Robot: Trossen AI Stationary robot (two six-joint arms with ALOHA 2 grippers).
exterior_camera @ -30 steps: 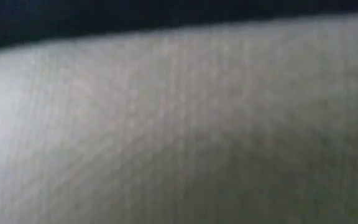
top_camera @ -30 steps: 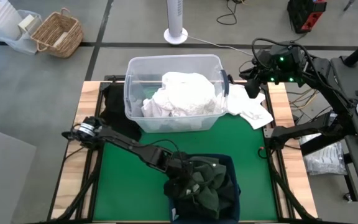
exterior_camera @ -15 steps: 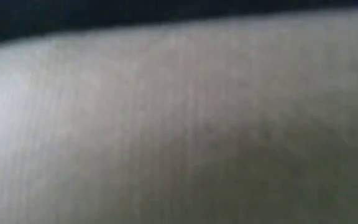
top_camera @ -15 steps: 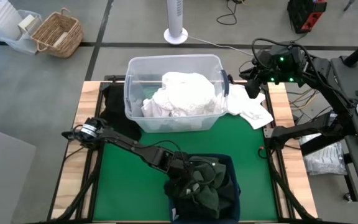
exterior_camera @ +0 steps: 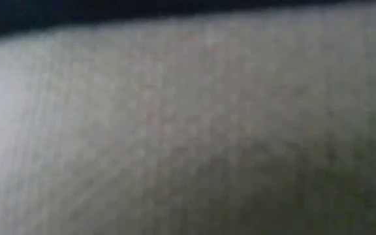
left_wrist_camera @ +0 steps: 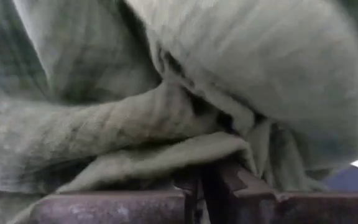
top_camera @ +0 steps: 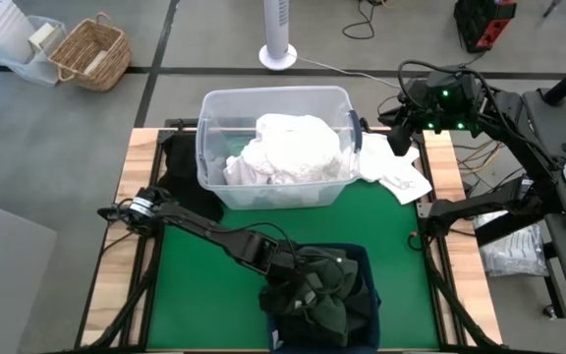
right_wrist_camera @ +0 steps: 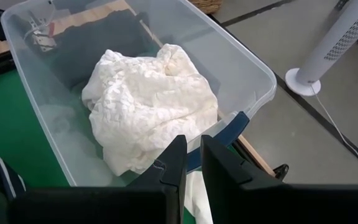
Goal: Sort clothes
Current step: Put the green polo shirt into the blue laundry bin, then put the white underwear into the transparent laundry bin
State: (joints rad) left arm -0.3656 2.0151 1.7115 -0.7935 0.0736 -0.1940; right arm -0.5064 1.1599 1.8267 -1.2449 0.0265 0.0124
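Dark green clothes (top_camera: 332, 290) fill the navy bin (top_camera: 367, 258) at the table's near edge. My left gripper (top_camera: 285, 260) reaches into the bin's left side and is shut on green cloth (left_wrist_camera: 135, 118). White clothes (top_camera: 288, 147) lie in the clear tub (top_camera: 273, 95). A black garment (top_camera: 180, 172) lies left of the tub. A white garment (top_camera: 398, 177) lies right of it. My right gripper (top_camera: 398, 138) hovers nearly shut at the tub's right end (right_wrist_camera: 191, 163). Pale cloth (exterior_camera: 188, 130) blocks the low view. My left gripper pinches a fold of the dark green garment (left_wrist_camera: 185, 152) between its two fingers, at their free ends. The fingers reach in from the table's left, slanting down. The garment lies bunched in the navy bin with the other dark clothes.
Bare green mat (top_camera: 214, 285) lies between tub and bin. Off the table stand a white fan base (top_camera: 277, 56), a wicker basket (top_camera: 91, 54) and white bins (top_camera: 8, 34). Cables and equipment (top_camera: 519, 226) crowd the right side.
My left arm has risen a little, keeping the gripper over the navy bin's left side. It stays shut on the green cloth.
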